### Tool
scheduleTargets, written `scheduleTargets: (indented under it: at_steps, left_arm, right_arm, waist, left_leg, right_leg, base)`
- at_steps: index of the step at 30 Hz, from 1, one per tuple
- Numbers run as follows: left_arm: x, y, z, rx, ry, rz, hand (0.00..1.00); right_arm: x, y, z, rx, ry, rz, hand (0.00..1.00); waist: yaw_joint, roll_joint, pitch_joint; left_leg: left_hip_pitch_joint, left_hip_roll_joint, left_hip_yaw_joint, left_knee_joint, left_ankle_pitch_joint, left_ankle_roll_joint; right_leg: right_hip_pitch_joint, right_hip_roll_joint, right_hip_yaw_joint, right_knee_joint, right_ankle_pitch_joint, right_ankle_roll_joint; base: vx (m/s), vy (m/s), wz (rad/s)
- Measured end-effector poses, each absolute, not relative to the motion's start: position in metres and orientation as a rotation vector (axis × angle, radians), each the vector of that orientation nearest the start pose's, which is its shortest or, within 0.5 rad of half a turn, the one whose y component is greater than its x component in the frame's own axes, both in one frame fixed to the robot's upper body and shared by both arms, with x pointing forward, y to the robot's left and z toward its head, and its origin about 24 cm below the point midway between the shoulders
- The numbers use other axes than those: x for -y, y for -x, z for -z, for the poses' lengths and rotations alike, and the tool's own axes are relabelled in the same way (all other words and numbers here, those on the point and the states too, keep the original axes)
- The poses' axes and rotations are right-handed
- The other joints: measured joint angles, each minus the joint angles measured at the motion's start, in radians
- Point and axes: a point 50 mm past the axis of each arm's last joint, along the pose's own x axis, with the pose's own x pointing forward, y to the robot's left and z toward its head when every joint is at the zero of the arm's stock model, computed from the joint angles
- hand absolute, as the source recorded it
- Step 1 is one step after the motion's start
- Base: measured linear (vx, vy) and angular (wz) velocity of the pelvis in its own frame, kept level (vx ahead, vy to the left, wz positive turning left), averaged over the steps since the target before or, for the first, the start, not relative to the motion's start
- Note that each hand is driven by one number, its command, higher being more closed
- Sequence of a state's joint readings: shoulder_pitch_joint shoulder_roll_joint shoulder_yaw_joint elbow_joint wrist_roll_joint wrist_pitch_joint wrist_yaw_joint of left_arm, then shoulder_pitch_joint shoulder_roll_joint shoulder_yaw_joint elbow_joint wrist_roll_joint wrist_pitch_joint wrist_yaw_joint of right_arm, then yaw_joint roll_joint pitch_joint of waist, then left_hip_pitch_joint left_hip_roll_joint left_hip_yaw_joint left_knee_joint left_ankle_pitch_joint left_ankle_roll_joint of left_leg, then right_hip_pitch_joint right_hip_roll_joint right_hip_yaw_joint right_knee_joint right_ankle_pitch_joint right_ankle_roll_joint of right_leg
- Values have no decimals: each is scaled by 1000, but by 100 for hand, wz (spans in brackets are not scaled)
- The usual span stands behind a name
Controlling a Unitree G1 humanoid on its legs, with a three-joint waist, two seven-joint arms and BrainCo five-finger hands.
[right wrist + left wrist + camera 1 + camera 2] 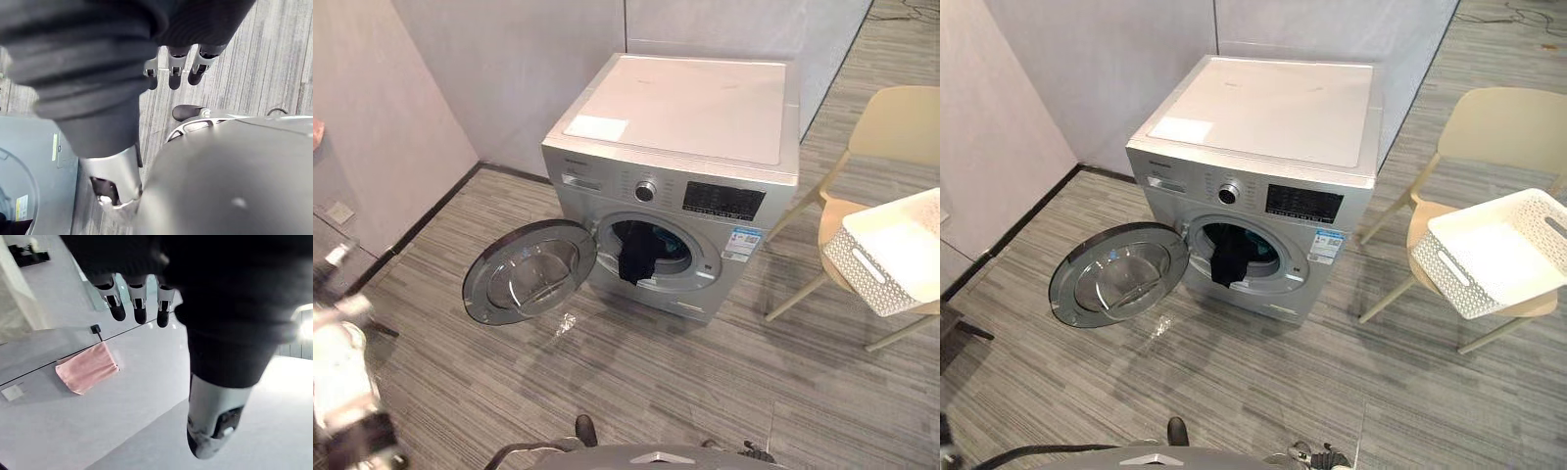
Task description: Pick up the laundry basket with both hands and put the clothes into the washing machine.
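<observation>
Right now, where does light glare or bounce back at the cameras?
Left eye view: the open door of the washing machine gleams with reflected light, with a bright glint on the floor just below it. Right eye view: the machine's top shows a soft sheen. Left wrist view: a white flare sits at the edge, past the left hand.

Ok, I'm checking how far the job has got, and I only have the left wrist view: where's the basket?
Observer: The basket sits on a chair on the robot's right, beside the washer. It looks empty.
Operator: Is the washer open?
Observer: Yes, its door stands wide open, toward the robot's left.
Operator: Are the clothes inside?
Observer: A dark cloth hangs over the drum's rim, partly out.
</observation>
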State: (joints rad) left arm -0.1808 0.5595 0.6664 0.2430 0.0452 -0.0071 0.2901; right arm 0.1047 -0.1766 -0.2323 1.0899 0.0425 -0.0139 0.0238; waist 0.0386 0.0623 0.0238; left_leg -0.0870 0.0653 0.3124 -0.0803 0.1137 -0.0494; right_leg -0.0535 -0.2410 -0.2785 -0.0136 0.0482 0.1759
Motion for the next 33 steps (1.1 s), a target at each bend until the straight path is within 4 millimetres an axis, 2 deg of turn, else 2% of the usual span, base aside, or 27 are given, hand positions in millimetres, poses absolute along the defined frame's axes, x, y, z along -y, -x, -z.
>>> scheduleTargets:
  at_steps: [1, 3, 4, 5, 6, 7, 9, 12, 14, 15, 20, 22, 26, 29, 33]
  left_arm:
    - [-426, -230, -161, 138, -432, -998, 0]
    - [-440, -244, -171, 73, -452, -987, 0]
    - [-446, -258, -183, 31, -471, -966, 0]
    - [-446, -265, -192, 21, -483, -951, 0]
    - [-445, -277, -211, 24, -511, -933, 0]
    - [-444, -282, -218, 25, -524, -922, 0]
    - [-434, -302, -244, 6, -603, -882, 0]
    - [-426, -316, -261, -27, -614, -851, 0]
    - [-420, -321, -276, -8, -625, -844, 0]
    - [-414, -324, -291, 15, -658, -839, 0]
    - [-401, -332, -312, 50, -725, -833, 0]
    - [-391, -341, -308, 54, -712, -805, 0]
    - [-389, -341, -311, 84, -709, -827, 0]
    - [-389, -341, -301, 96, -650, -805, 0]
    - [-394, -341, -274, 64, -540, -734, 0]
  right_arm:
    - [240, -83, 156, -1115, 3, 267, 0]
    - [234, -95, 154, -1087, 34, 206, 0]
    - [228, -106, 152, -1064, 54, 160, 0]
    - [225, -112, 151, -1052, 60, 138, 0]
    - [219, -126, 148, -1018, 70, 103, 0]
    - [216, -132, 146, -1000, 77, 87, 0]
    - [207, -154, 137, -921, 101, 34, 0]
    - [201, -167, 130, -858, 117, 2, 0]
    - [198, -172, 127, -839, 117, -9, 0]
    - [195, -176, 125, -818, 116, -18, 0]
    - [187, -189, 113, -728, 125, -51, 0]
    - [186, -190, 107, -687, 124, -51, 0]
    - [185, -197, 97, -622, 128, -54, 0]
    - [185, -199, 94, -603, 132, -57, 0]
    - [186, -203, 88, -579, 139, -69, 0]
  waist:
    - [-4, -19, 9]
    - [-10, -44, 23]
    - [-19, -69, 37]
    - [-25, -84, 46]
    - [-35, -122, 68]
    - [-41, -136, 76]
    - [-79, -198, 114]
    - [-104, -243, 164]
    - [-101, -256, 205]
    - [-100, -264, 224]
    - [-100, -283, 270]
    - [-96, -287, 274]
    - [-88, -295, 280]
    - [-73, -295, 280]
    - [-63, -293, 277]
  left_leg:
    - [-15, 4, 29, 0, 2, 1]
    - [-30, 9, 53, 0, 3, 0]
    - [-55, 14, 60, 0, 11, -1]
    - [-68, 17, 65, 0, 17, 3]
    - [-94, 23, 77, 0, 27, 1]
    - [-110, 26, 78, 0, 32, 2]
    - [-168, 33, 82, 1, 58, 8]
    - [-234, 49, 81, 1, 80, 10]
    - [-257, 59, 79, 1, 88, 7]
    - [-295, 72, 75, 1, 99, 3]
    - [-356, 114, 64, 0, 125, -12]
    - [-369, 132, 58, 0, 131, -20]
    - [-386, 155, 55, -2, 139, -31]
    - [-381, 164, 55, -6, 141, -35]
    - [-373, 165, 58, -6, 140, -41]
  right_leg:
    - [-32, 2, 30, -8, 17, 0]
    - [-63, 6, 54, -15, 26, -4]
    - [-92, 12, 65, -19, 36, -14]
    - [-108, 15, 72, -23, 43, -16]
    - [-140, 22, 81, -32, 63, -21]
    - [-151, 26, 83, -38, 70, -25]
    - [-201, 38, 87, -54, 112, -32]
    - [-264, 54, 93, -67, 140, -45]
    - [-285, 65, 93, -67, 147, -53]
    - [-319, 74, 90, -67, 153, -61]
    - [-375, 110, 75, -67, 164, -78]
    - [-387, 127, 71, -67, 164, -81]
    - [-402, 148, 66, -67, 164, -85]
    - [-399, 156, 67, -67, 164, -85]
    - [-394, 157, 67, -67, 164, -85]
  base:
    - [-34, 32, -44]
    - [-54, 19, -44]
    - [-60, 6, -29]
    - [-75, -4, -29]
    - [-68, -10, -23]
    - [-84, -23, -21]
    - [-86, -33, -10]
    - [-71, -46, -8]
    - [-73, -63, -4]
    - [-71, -67, -3]
    - [-44, -69, -5]
    - [-15, -68, -5]
    - [-5, -46, -5]
    - [-4, -6, -3]
    - [0, 0, 0]
